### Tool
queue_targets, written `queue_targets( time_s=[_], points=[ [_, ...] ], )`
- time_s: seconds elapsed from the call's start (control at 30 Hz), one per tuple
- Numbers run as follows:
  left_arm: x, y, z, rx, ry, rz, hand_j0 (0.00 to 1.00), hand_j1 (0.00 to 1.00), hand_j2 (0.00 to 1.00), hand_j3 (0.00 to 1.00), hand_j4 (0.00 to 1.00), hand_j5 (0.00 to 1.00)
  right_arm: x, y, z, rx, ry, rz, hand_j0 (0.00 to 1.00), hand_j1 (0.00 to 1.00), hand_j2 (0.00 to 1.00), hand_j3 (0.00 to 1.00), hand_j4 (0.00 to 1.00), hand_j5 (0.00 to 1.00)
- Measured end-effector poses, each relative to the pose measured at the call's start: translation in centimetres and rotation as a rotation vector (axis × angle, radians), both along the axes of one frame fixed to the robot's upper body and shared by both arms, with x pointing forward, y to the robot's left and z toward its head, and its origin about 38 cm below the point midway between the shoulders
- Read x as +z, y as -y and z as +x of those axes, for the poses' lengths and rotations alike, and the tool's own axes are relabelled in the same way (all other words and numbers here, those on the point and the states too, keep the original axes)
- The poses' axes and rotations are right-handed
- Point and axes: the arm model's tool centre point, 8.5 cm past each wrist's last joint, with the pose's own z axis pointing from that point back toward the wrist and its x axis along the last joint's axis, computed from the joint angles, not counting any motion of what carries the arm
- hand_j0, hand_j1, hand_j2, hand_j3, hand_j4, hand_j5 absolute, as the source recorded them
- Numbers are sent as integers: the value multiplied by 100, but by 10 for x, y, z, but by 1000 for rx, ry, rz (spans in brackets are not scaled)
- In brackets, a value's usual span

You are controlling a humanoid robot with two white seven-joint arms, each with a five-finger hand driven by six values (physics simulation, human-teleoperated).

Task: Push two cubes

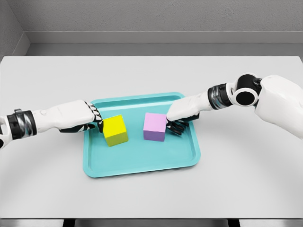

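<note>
A yellow cube (pixel 115 130) sits on the left half of a teal tray (pixel 142 163). A pink cube (pixel 155 126) sits to its right, with a gap between the two. My left hand (pixel 98 121) reaches in over the tray's left rim, its dark fingertips touching the yellow cube's left face. My right hand (pixel 176 125) comes in from the right, fingers curled against the pink cube's right face. Neither hand wraps around its cube.
The tray lies in the middle of a white table (pixel 151 75). A grey wall runs along the table's far edge.
</note>
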Motion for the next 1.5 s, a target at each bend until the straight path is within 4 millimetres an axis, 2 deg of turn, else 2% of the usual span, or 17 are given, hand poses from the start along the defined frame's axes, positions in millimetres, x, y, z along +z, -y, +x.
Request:
queue_targets(
  time_s=[0.37, 0.43, 0.47, 0.7, 0.97, 1.23, 1.5],
  points=[
    [12, -7, -9, -31, 27, 47, 49, 49, 49, 49, 49, 49, 1, -6, 2, 9, 24, -11, 13, 13, 13, 13, 13, 13],
    [10, -10, -18, -44, 6, 40, 48, 48, 48, 48, 48, 48, -1, -6, 2, 16, 34, -21, 13, 13, 13, 13, 13, 13],
    [3, -13, -27, -42, -22, 33, 48, 48, 48, 48, 48, 48, -2, -6, 2, 19, 41, -27, 13, 13, 13, 13, 13, 13],
    [17, -16, -31, -41, -10, -14, 48, 48, 48, 48, 48, 48, 0, -8, 3, 36, 67, -45, 13, 13, 13, 13, 13, 13],
    [7, 0, -35, -69, -39, -62, 49, 49, 49, 49, 49, 49, 0, -7, 4, 32, 62, -42, 13, 13, 13, 13, 13, 13],
    [-6, 5, -41, -75, -72, -69, 49, 49, 49, 49, 49, 49, 27, 1, 20, 32, 171, -83, 14, 14, 14, 14, 14, 14],
    [-10, 9, -43, -79, -79, -83, 49, 49, 49, 49, 49, 49, 28, 8, 21, 23, 186, -96, 14, 14, 14, 14, 14, 14]
  ],
)
